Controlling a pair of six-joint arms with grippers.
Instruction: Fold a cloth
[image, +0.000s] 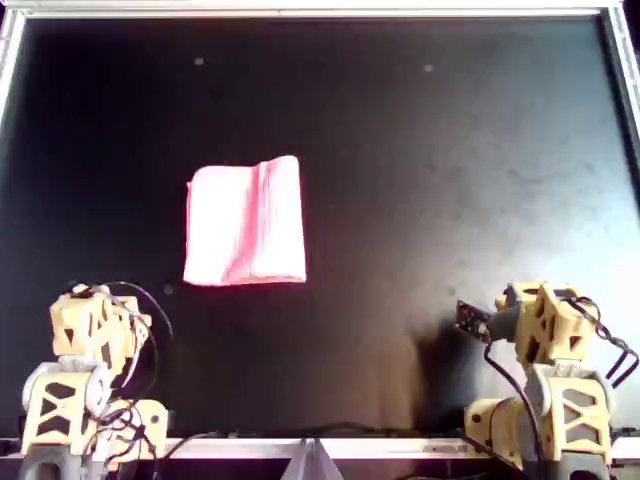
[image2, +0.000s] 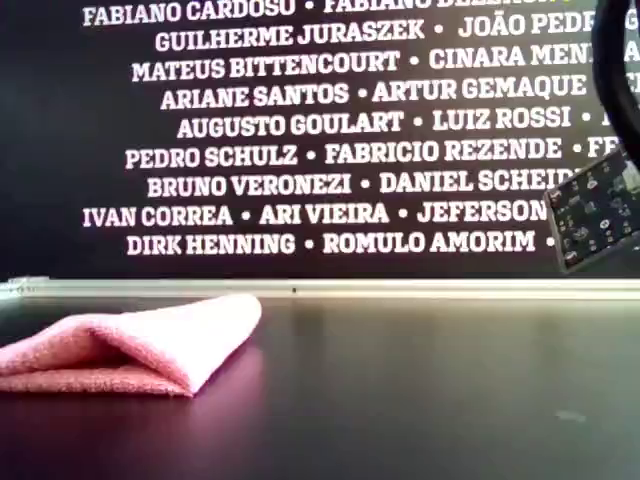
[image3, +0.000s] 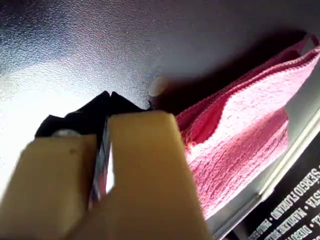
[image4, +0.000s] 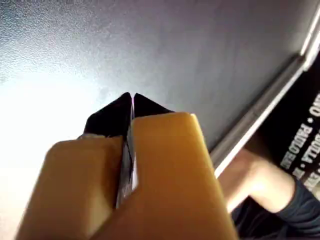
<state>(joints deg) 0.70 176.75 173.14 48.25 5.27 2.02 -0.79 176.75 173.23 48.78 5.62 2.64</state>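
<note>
Listing, largest item first, what stood in the scene:

Table: a wide matte black tabletop (image: 450, 180) edged by a pale metal rail, with a few small pale specks on its surface.

Backdrop: a black wall panel (image2: 330, 130) printed with rows of white names, standing behind the far rail in the exterior view.

Cloth: a bright pink square of thin soft fabric (image: 246, 222), lying folded into a flat rectangle left of centre in the overhead view; a raised lengthwise ridge ran along its upper layer. In the exterior view it (image2: 130, 345) sat low at the exterior view's left, its layers parted at the near edge. It touched neither arm.

Left arm: a tan lattice-framed arm drawn back to the near edge at the overhead view's left.

Right arm: a matching arm at the overhead view's right, carrying a small dark circuit board (image: 471, 318).

Left gripper: tan body, black-tipped jaws (image3: 107, 97) pressed together on nothing, raised over bare table near the cloth's edge (image3: 235, 135).

Right gripper: same make (image4: 131, 97), jaws likewise closed and empty above bare table.

Bystander: a bare forearm in a dark sleeve (image4: 270, 187) beyond the rail.
</note>
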